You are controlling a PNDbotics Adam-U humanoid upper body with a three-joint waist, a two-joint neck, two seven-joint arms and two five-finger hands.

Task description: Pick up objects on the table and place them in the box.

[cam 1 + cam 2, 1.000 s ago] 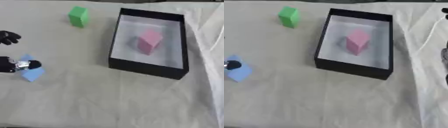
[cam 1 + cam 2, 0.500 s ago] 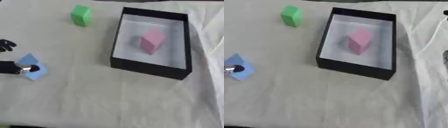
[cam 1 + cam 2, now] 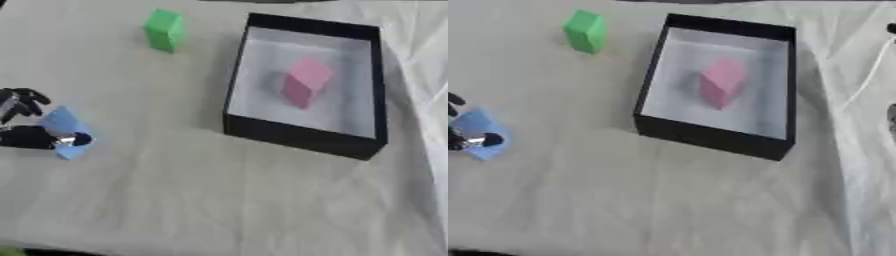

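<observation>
A black box [image 3: 236, 125] with a white floor stands at the centre right, and a pink block [image 3: 304, 81] lies inside it. A green block [image 3: 164, 30] stands upright on the cloth at the far left of the box. At the left edge lies a light blue block [image 3: 63, 122]. My left hand [image 3: 26, 135] is at that block: its thumb lies across the block's near side and its fingers curl at the far side, the hand wide open. My right hand shows only at the right edge of the right eye view.
A pale wrinkled cloth [image 3: 219, 200] covers the table. A thin white cable [image 3: 868, 75] runs along the right side, with my right hand [image 3: 891, 117] at the right edge.
The camera has shifted, so the whole scene sits a little differently. My left hand stays at the blue block, its thumb still across it.
</observation>
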